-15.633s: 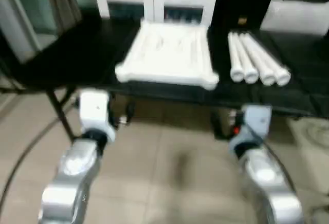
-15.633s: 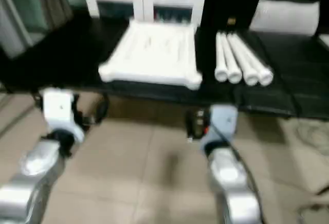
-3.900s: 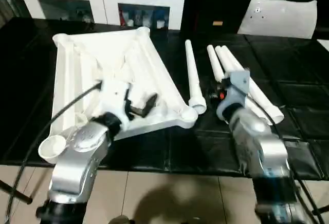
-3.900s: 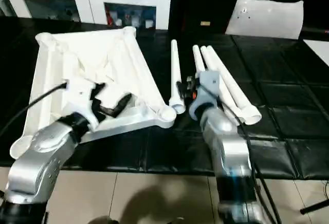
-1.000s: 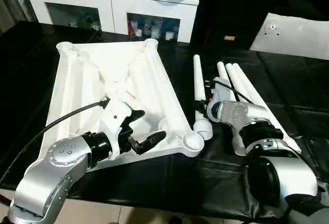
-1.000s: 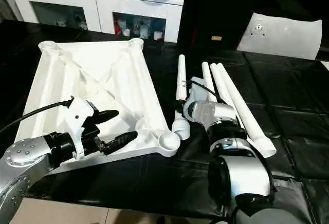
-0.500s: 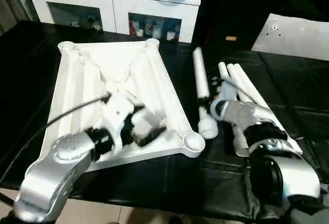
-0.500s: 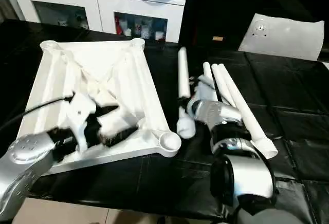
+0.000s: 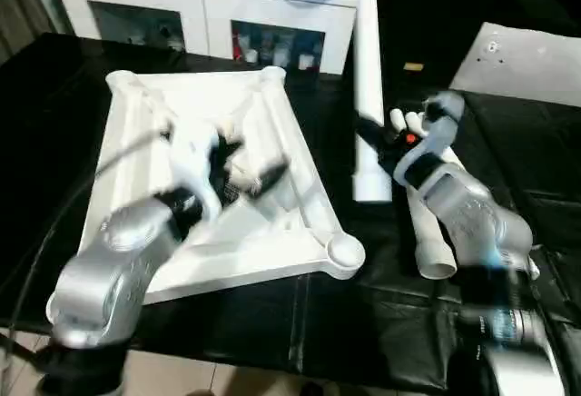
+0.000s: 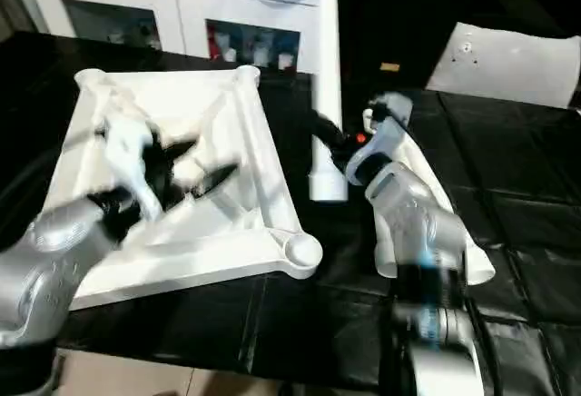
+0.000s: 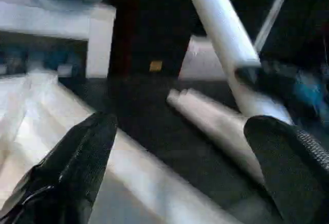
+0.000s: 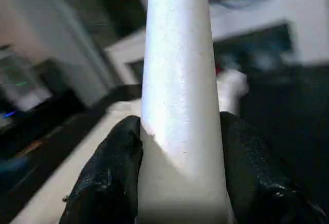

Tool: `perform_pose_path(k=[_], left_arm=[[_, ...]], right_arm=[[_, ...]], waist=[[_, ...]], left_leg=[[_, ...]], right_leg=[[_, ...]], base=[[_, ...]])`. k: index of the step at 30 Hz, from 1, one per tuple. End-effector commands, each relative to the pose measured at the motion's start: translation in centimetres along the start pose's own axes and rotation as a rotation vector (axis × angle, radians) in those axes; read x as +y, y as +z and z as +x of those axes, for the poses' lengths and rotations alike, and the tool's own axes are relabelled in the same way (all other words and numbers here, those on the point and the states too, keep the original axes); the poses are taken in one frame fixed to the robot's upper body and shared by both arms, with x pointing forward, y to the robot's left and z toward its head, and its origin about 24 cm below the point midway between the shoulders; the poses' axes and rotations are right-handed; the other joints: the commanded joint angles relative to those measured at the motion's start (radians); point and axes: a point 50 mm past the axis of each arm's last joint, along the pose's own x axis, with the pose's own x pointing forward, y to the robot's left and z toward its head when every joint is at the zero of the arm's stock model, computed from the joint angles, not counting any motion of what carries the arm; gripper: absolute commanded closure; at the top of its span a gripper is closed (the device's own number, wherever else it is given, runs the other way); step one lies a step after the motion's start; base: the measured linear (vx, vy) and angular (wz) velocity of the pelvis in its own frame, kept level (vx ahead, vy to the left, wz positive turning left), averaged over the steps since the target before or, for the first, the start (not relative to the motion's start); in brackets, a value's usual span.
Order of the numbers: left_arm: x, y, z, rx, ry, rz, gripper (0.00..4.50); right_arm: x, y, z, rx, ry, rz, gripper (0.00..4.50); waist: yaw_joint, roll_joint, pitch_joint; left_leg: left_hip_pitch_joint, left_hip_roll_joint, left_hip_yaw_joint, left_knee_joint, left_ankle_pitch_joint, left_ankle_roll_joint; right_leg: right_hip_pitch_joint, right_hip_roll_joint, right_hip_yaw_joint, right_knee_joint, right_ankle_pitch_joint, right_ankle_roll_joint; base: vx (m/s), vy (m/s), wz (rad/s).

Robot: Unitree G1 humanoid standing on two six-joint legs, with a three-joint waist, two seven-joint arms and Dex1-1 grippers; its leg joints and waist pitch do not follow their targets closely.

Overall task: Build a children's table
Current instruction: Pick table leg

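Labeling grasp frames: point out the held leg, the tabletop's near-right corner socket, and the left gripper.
held leg (image 9: 368, 78), left eye view, mid-shaft above the right gripper.
corner socket (image 9: 345, 252), left eye view, round rim.
left gripper (image 11: 180, 167), left wrist view, gap midway between its open fingertips.

One leg (image 12: 177, 80) stands upright between the right gripper's (image 12: 180, 172) fingers. The tabletop (image 9: 218, 223) lies under the left gripper (image 9: 245, 169). The other legs (image 9: 427, 232) lie beside the upright one.
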Motion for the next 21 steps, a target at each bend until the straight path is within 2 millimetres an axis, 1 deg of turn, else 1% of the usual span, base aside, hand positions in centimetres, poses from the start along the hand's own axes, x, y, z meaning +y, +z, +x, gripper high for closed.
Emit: perform_pose_path(k=[1,2,3,4,5,7,8,9,10,11,12,13,14,15,16,17,18,19,20,21], left_arm=[[-0.2,0.9,0.9,-0.036,-0.014,-0.059,0.0],[-0.3,1.1,1.1,-0.05,-0.024,-0.075,0.0],[-0.5,1.5,1.4,-0.066,-0.042,-0.099,0.0],[-0.9,2.0,2.0,-0.087,-0.081,-0.134,0.0],[-1.0,2.0,2.1,-0.089,-0.086,-0.139,0.0],[-2.0,2.9,2.9,-0.126,-0.167,-0.199,0.0],[-2.0,2.9,3.0,-0.128,-0.171,-0.202,0.0],[-2.4,3.4,3.3,-0.147,-0.196,-0.227,0.0],[-2.6,3.7,3.5,-0.162,-0.218,-0.252,0.0],[-2.9,4.0,3.6,-0.173,-0.238,-0.272,0.0],[-3.3,4.4,3.8,-0.188,-0.275,-0.293,0.0],[-3.3,4.4,3.8,-0.188,-0.275,-0.293,0.0],[-3.9,4.8,3.9,-0.21,-0.314,-0.314,0.0],[-4.0,5.0,3.9,-0.217,-0.321,-0.321,0.0],[-4.1,5.1,3.9,-0.228,-0.334,-0.342,0.0],[-4.1,5.1,3.9,-0.228,-0.334,-0.342,0.0],[-4.3,5.2,3.7,-0.244,-0.367,-0.378,0.0],[-4.4,5.2,3.6,-0.244,-0.379,-0.383,0.0],[-4.4,5.2,3.6,-0.242,-0.384,-0.383,0.0],[-4.4,5.1,3.5,-0.24,-0.388,-0.381,0.0]], right_arm=[[1.5,1.0,-0.8,-0.051,0.148,0.041,2.65],[1.8,1.0,-1.0,-0.059,0.186,0.069,2.65],[2.2,1.1,-1.4,-0.07,0.23,0.092,2.65],[2.9,1.1,-2.0,-0.071,0.305,0.123,2.65],[3.0,1.1,-2.0,-0.07,0.312,0.126,2.65],[3.9,0.9,-2.5,-0.06,0.416,0.165,2.65],[4.0,0.8,-2.6,-0.059,0.421,0.167,2.65],[4.3,0.7,-2.8,-0.053,0.455,0.182,2.65],[4.5,0.6,-2.9,-0.049,0.47,0.183,2.65],[4.6,0.6,-3.1,-0.046,0.481,0.181,2.65],[4.8,0.5,-3.3,-0.041,0.497,0.181,2.65],[4.8,0.5,-3.3,-0.041,0.497,0.181,2.65],[5.0,0.5,-3.5,-0.037,0.514,0.182,2.65],[5.1,0.5,-3.6,-0.037,0.518,0.183,2.65],[5.1,0.5,-3.6,-0.04,0.518,0.185,2.65],[5.1,0.5,-3.6,-0.04,0.518,0.185,2.65],[5.1,0.6,-3.7,-0.047,0.518,0.186,2.65],[5.1,0.8,-3.6,-0.055,0.519,0.186,2.65],[5.0,0.9,-3.6,-0.06,0.52,0.186,2.65],[5.0,1.0,-3.6,-0.066,0.519,0.181,2.65]], waist=[[0.004,0.015,-0.065],[0.008,0.016,-0.068],[0.009,0.014,-0.066],[0.011,0.011,-0.067],[0.014,0.012,-0.068],[0.016,0.005,-0.068],[0.021,0.006,-0.068],[0.023,0.008,-0.069],[0.024,0.006,-0.069],[0.028,0.004,-0.068],[0.031,0.004,-0.068],[0.032,0.004,-0.068],[0.032,0.003,-0.068],[0.034,0.003,-0.069],[0.034,0.001,-0.068],[0.034,0.001,-0.068],[0.036,0.001,-0.068],[0.036,0.003,-0.068],[0.036,0.002,-0.068],[0.035,0.005,-0.068]], left_leg=[[-0.011,0.03,0.002,-0.077,-0.097,0.055],[-0.006,0.032,0.0,-0.076,-0.099,0.063],[-0.012,0.029,0.0,-0.077,-0.086,0.067],[-0.011,0.032,-0.001,-0.077,-0.083,0.068],[-0.011,0.031,-0.002,-0.076,-0.073,0.072],[-0.016,0.031,-0.002,-0.075,-0.058,0.076],[-0.013,0.029,0.001,-0.073,-0.058,0.078],[-0.014,0.027,0.001,-0.072,-0.05,0.079],[-0.014,0.029,0.0,-0.073,-0.05,0.078],[-0.014,0.027,0.002,-0.072,-0.051,0.075],[-0.015,0.028,0.0,-0.073,-0.043,0.072],[-0.015,0.027,0.002,-0.072,-0.041,0.073],[-0.018,0.027,0.0,-0.073,-0.04,0.072],[-0.016,0.027,0.0,-0.071,-0.04,0.073],[-0.018,0.027,0.0,-0.072,-0.04,0.073],[-0.018,0.026,0.001,-0.071,-0.04,0.073],[-0.018,0.026,0.001,-0.072,-0.037,0.071],[-0.019,0.025,0.001,-0.071,-0.034,0.07],[-0.018,0.026,0.0,-0.072,-0.035,0.071],[-0.018,0.026,0.0,-0.072,-0.038,0.07]], right_leg=[[0.077,-0.064,0.046,-0.088,-0.345,-0.098],[0.075,-0.065,0.046,-0.089,-0.359,-0.09],[0.077,-0.064,0.044,-0.093,-0.367,-0.08],[0.075,-0.066,0.044,-0.092,-0.368,-0.079],[0.076,-0.065,0.043,-0.091,-0.363,-0.075],[0.077,-0.068,0.043,-0.092,-0.366,-0.074],[0.074,-0.068,0.044,-0.096,-0.381,-0.069],[0.075,-0.067,0.043,-0.097,-0.389,-0.064],[0.073,-0.069,0.043,-0.097,-0.393,-0.063],[0.073,-0.068,0.042,-0.1,-0.408,-0.057],[0.074,-0.068,0.041,-0.099,-0.412,-0.049],[0.074,-0.067,0.042,-0.101,-0.412,-0.047],[0.075,-0.067,0.04,-0.1,-0.415,-0.043],[0.074,-0.068,0.04,-0.101,-0.421,-0.038],[0.073,-0.068,0.039,-0.103,-0.427,-0.034],[0.073,-0.068,0.039,-0.103,-0.431,-0.031],[0.073,-0.068,0.039,-0.103,-0.436,-0.027],[0.074,-0.068,0.039,-0.102,-0.434,-0.026],[0.073,-0.067,0.038,-0.104,-0.436,-0.022],[0.071,-0.065,0.037,-0.104,-0.438,-0.017]], base=[[0.0,0.0,0.0],[0.0,0.0,0.0],[0.0,0.0,0.0],[0.0,0.0,0.0],[0.0,0.0,0.0],[0.0,0.0,0.0],[0.0,0.0,0.0],[0.0,0.0,0.0],[0.0,0.0,0.0],[0.0,0.0,0.0],[0.0,0.0,0.0],[0.0,0.0,0.0],[0.0,0.0,0.0],[0.0,0.0,0.0],[0.0,0.0,0.0],[0.0,0.0,0.0],[0.0,0.0,0.0],[0.0,0.0,0.0],[0.0,0.0,0.0],[0.0,0.0,0.0]])
